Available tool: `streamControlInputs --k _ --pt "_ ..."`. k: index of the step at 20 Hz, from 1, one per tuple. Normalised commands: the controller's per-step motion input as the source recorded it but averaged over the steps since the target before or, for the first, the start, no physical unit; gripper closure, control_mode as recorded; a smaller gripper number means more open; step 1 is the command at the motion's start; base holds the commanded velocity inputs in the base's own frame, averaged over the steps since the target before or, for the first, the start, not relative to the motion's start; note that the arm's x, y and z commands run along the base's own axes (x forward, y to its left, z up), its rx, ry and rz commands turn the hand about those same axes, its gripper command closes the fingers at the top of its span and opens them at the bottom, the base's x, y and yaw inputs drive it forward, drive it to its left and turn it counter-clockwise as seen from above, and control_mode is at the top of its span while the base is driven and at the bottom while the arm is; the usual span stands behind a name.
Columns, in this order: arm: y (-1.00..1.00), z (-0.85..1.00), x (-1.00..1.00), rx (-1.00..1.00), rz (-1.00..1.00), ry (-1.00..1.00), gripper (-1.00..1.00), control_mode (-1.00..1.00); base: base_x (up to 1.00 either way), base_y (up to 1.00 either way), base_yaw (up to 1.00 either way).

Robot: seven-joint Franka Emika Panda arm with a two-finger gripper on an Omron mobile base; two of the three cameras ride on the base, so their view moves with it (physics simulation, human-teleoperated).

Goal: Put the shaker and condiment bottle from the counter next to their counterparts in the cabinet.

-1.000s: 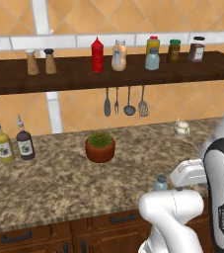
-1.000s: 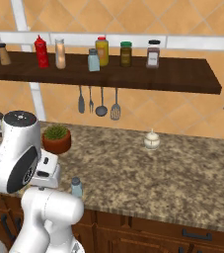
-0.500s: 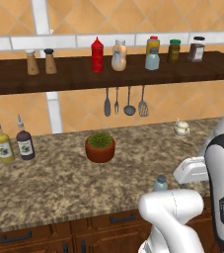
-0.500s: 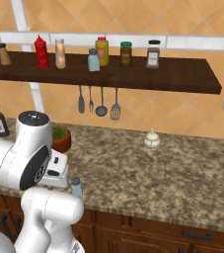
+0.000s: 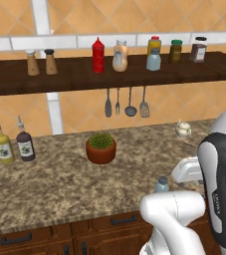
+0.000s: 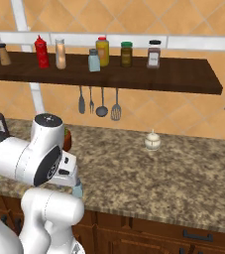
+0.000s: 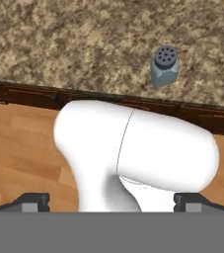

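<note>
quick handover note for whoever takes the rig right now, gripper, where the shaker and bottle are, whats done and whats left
Gripper: open, holding nothing, looking down over the counter's front edge.
Shaker: standing on the counter near its front edge, untouched.
Condiment bottle: already on the cabinet, right beside the red squeeze bottle.
Counterpart shaker: on the cabinet, further right.
Done: the bottle. Left: grasp the shaker, lift it and set it next to the counterpart shaker.

Shaker (image 7: pixel 164 65) upright on counter (image 5: pixel 59 184) near front edge; condiment bottle (image 5: pixel 119 56) on cabinet (image 5: pixel 74 79), right of red bottle (image 5: pixel 98 55).
</note>
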Motion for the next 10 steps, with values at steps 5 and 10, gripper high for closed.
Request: streamControlInputs --k 5,10 --pt "0.00 -0.32 0.69 -0.01 0.00 0.00 -1.00 -1.00 0.00 0.00 0.00" --pt "0.00 -0.22 0.42 0.00 0.00 0.00 -1.00 -1.00 0.00 0.00 0.00"
